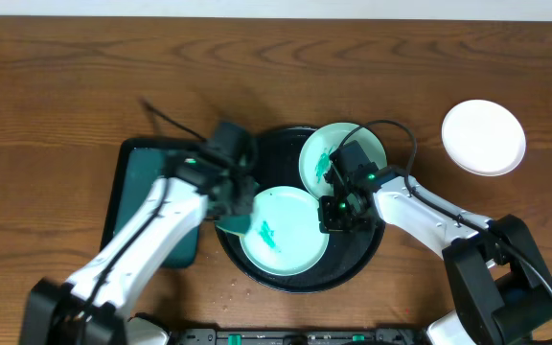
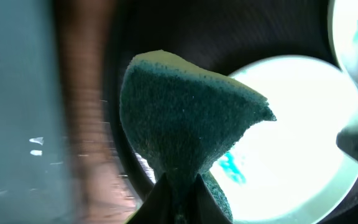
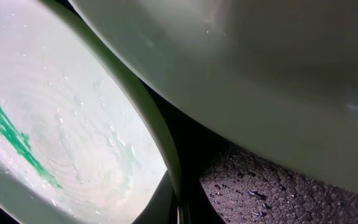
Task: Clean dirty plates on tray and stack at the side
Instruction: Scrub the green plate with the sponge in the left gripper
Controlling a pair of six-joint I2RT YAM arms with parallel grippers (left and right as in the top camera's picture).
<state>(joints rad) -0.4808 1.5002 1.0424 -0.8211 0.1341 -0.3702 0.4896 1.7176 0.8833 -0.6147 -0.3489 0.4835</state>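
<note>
The round black tray point(image 1: 278, 151) holds two pale mint plates. The near plate point(image 1: 286, 235) has a green smear at its centre, and the far plate point(image 1: 338, 153) is smeared too. My left gripper point(image 1: 230, 196) is shut on a dark teal sponge point(image 1: 238, 218) at the near plate's left rim. In the left wrist view, the sponge point(image 2: 185, 118) hangs over that plate point(image 2: 291, 143) from the gripper point(image 2: 179, 196). My right gripper point(image 1: 338, 213) is shut on the near plate's right rim. The right wrist view shows the gripper point(image 3: 176, 202), this plate point(image 3: 61, 124), and the far plate point(image 3: 260, 74) above it.
A white plate point(image 1: 484, 137) sits alone on the wooden table at the right. A rectangular dark-teal tray point(image 1: 147, 182) lies left of the black tray, partly under my left arm. The black tray's floor point(image 3: 278, 186) is wet with droplets.
</note>
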